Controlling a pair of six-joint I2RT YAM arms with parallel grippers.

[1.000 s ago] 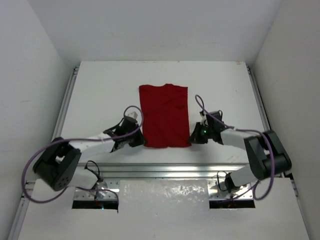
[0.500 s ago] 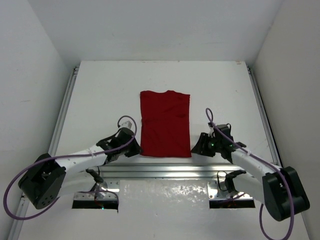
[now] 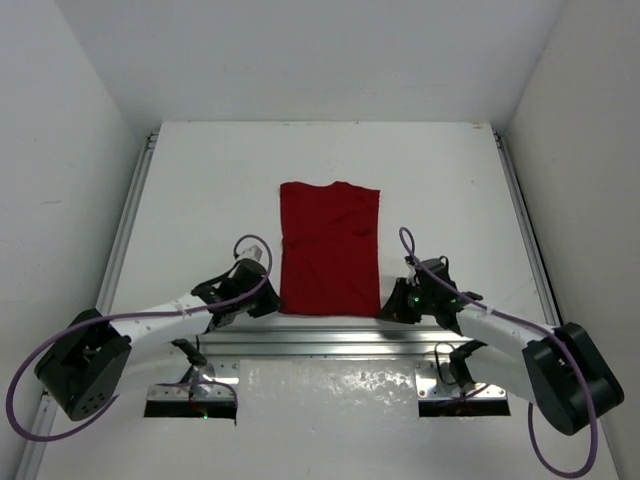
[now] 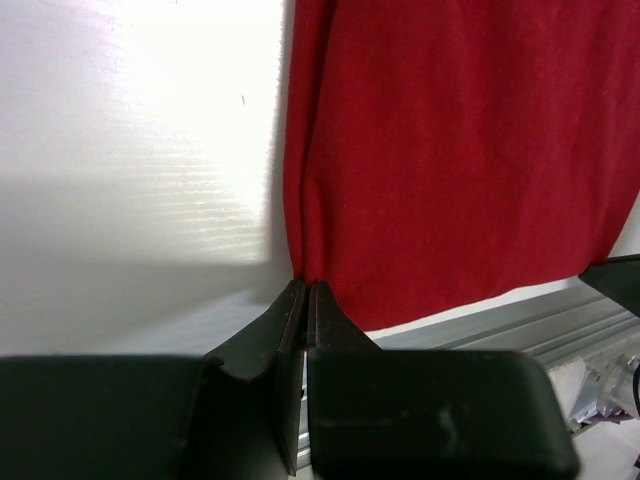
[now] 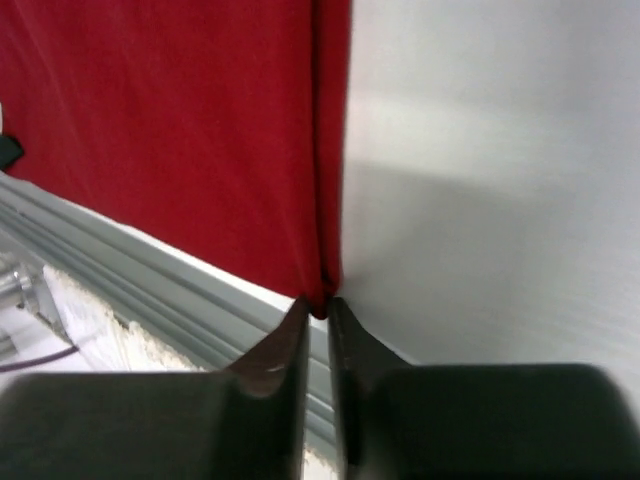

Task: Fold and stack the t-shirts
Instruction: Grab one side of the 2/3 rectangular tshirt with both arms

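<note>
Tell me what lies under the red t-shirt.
The t-shirt lies flat on the white table, which shows beside it. The left tool and right tool each pinch a near corner. Whatever is beneath the cloth is covered.

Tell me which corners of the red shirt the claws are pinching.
The two near corners of the t-shirt: the left claw pinches the near-left one, the right claw the near-right. The far corners lie free.

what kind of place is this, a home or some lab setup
Most likely a lab robot test cell, not a home: a white table boxed in by plain white walls, aluminium rails along its near edge, and two cabled robot arms working on one red t-shirt.
</note>
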